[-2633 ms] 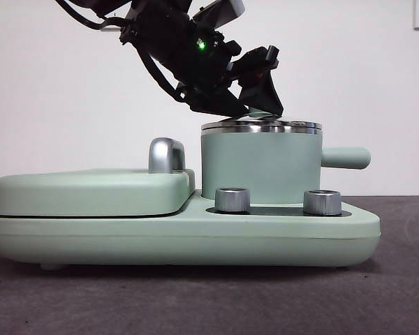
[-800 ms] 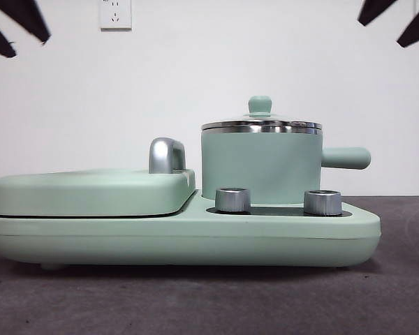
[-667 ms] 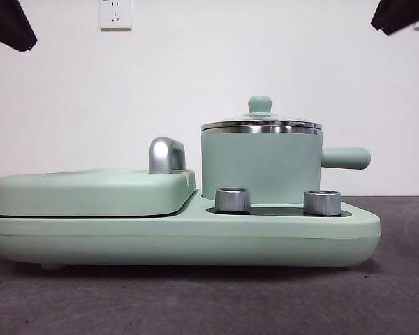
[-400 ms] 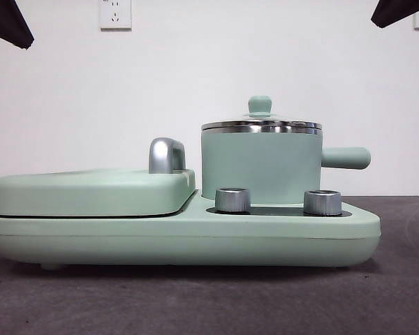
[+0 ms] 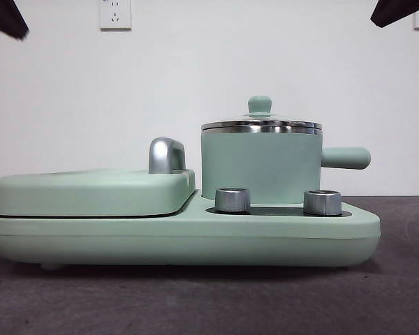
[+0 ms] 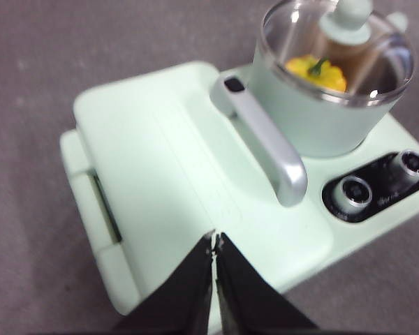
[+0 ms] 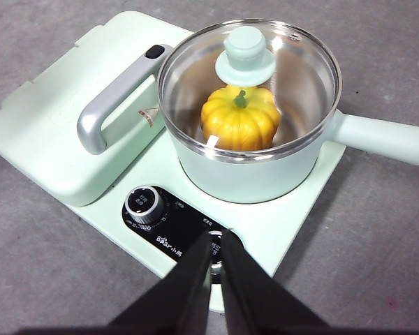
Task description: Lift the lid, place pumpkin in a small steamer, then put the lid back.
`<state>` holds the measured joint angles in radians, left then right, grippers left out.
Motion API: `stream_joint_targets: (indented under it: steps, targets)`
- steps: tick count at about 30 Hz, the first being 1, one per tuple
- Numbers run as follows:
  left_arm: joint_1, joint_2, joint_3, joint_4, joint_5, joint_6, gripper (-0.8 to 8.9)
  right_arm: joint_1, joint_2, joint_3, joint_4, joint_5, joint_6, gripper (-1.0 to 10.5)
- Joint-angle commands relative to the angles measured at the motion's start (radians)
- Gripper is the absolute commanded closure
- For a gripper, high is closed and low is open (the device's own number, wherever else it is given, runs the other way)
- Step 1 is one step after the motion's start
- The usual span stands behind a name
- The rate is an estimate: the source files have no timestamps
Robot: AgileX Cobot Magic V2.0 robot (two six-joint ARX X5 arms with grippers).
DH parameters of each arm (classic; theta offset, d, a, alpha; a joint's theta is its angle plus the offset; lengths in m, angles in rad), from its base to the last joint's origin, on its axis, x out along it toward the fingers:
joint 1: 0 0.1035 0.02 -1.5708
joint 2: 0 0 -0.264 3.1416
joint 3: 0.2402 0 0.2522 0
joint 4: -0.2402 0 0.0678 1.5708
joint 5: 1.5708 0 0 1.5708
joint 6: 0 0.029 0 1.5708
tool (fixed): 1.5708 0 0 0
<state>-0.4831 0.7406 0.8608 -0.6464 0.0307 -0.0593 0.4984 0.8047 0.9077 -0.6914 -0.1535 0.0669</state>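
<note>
Steamer (image 7: pixel 255 174) stands on the right half of the green cooker base (image 5: pixel 195 237), lid (image 7: pixel 265 84) seated on its steel rim, knob (image 5: pixel 260 105) upright at centre. Pumpkin (image 7: pixel 239 118) sits inside on the pot floor, seen through the glass from both wrist views, stem (image 7: pixel 241 98) pointing up toward the knob. From the front the pumpkin is hidden behind the opaque pot wall; only pot, rim and knob show there.

Steamer handle (image 5: pixel 346 158) lies level, its long axis pointing to the right in the front view, away from the griddle cover (image 5: pixel 91 192). Cover's silver handle (image 7: pixel 115 98) runs along the cover's edge just beside the pot. Two dials (image 5: pixel 232 199) (image 5: pixel 322 202) sit on the black panel in front of the pot.

Left gripper (image 6: pixel 214 242) hangs above the griddle cover, jaws pressed together, holding nothing. Right gripper (image 7: pixel 217 246) hangs above the dial panel, jaws also closed and empty. In the front view both arms show only as black tips at the top corners, cut off by the frame.

Left wrist view is soft and blurred; pumpkin there is partly cut by the rim and reflections
</note>
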Motion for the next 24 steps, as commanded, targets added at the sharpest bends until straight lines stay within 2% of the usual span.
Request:
stream_joint_targets:
  steps: [1,8,13,20,24]
  targets:
    - [0.045,-0.067,-0.036,0.056,0.003,0.015,8.07,0.008,0.004,0.005,0.01,0.0,0.001,9.3]
    - [0.287,-0.348,-0.36,0.311,0.002,0.033,8.07,0.008,0.004,0.005,0.01,0.0,0.001,9.3]
    - [0.393,-0.542,-0.588,0.402,0.002,0.024,8.07,0.008,0.004,0.005,0.01,0.0,0.001,9.3]
    - [0.441,-0.743,-0.78,0.449,-0.013,0.025,8.07,0.008,0.004,0.005,0.011,0.0,0.001,9.3]
    - [0.442,-0.738,-0.835,0.494,-0.014,0.023,8.07,0.008,0.002,0.005,0.011,0.0,0.001,9.3]
